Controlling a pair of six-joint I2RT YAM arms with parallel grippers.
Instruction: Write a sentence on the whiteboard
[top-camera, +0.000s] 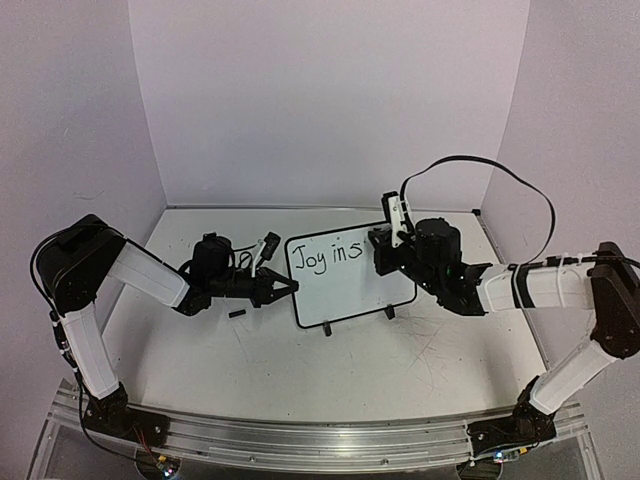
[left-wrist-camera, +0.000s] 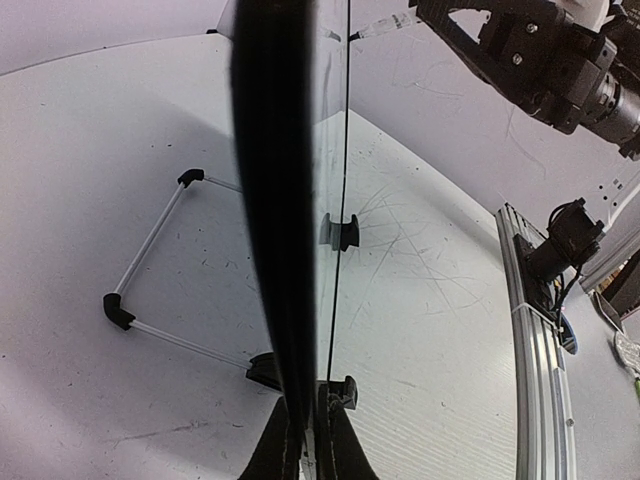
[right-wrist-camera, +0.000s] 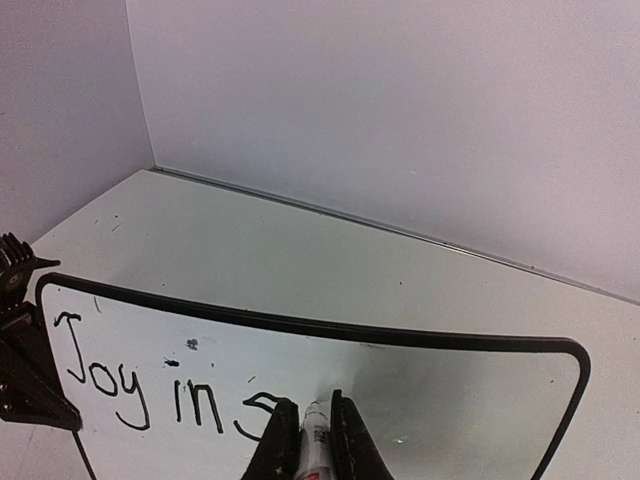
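From my top camera the board (top-camera: 350, 295) stands mid-table on its two black feet, tilted back, between the two arms. The lettering (top-camera: 325, 258) runs along its upper left and reads "Joy in s", with the rest of the face blank.

The left gripper (left-wrist-camera: 305, 440) is at the board's left edge. From above I can only see that it meets the frame. The left wrist view settles it: I am looking straight along the board edge-on, and the jaws are pinched tight on the black frame at the bottom of the picture. That view also shows me one thing the top one hides. It is a stand (left-wrist-camera: 150, 270) of pale rods with black corner pieces, lying on the table (left-wrist-camera: 90, 180) just behind the board. The right arm shows at the top right there, and the base rail (left-wrist-camera: 535, 330) runs down the right side.

The right gripper (right-wrist-camera: 316, 415) sits at the board's upper right part. Its own camera shows the jaws closed narrow on a white marker (right-wrist-camera: 314, 455), whose tip is at the board face, just right of the half-drawn "s". Whether the tip actually touches I cannot tell. From there I also read the letters head-on and see the left gripper as a dark shape at the frame's left edge.

Only the top view shows a small black piece (top-camera: 237, 314) lying on the table, near the left gripper and apart from the board.
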